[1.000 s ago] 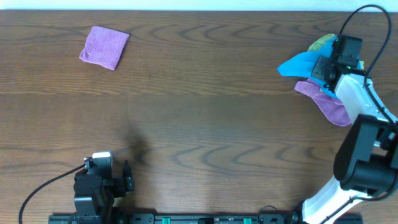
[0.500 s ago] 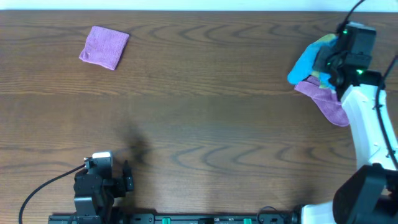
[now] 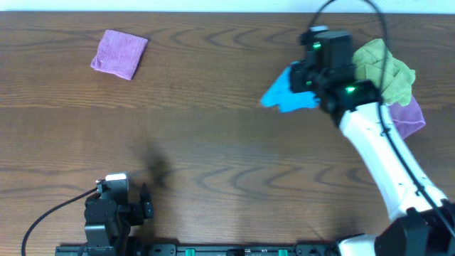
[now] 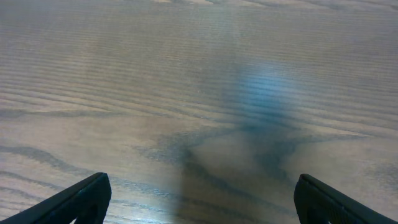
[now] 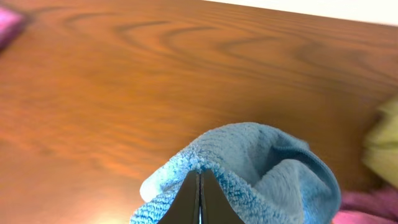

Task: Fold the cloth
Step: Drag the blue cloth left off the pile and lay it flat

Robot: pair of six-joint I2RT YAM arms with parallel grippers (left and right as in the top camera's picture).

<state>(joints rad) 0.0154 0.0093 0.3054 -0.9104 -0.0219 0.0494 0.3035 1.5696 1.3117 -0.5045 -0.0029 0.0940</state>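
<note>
The sky-blue cloth point(image 3: 288, 94) hangs bunched from my right gripper point(image 3: 313, 77), over the table right of centre at the back. In the right wrist view the gripper point(image 5: 199, 177) is shut on a fold of the cloth point(image 5: 273, 168), which drapes around the closed fingers. My left gripper point(image 3: 144, 203) rests at the near left edge of the table, far from the cloth. In the left wrist view it point(image 4: 202, 193) is open and empty over bare wood.
A folded purple cloth point(image 3: 119, 53) lies at the back left. A yellow-green cloth point(image 3: 386, 71) sits on another purple cloth point(image 3: 409, 117) at the back right, just behind my right arm. The yellow-green cloth point(image 5: 382, 140) shows at the right wrist view's edge.
My right gripper has carried the blue cloth leftwards off the pile at the back right, uncovering the yellow-green cloth. The left arm has not moved.
</note>
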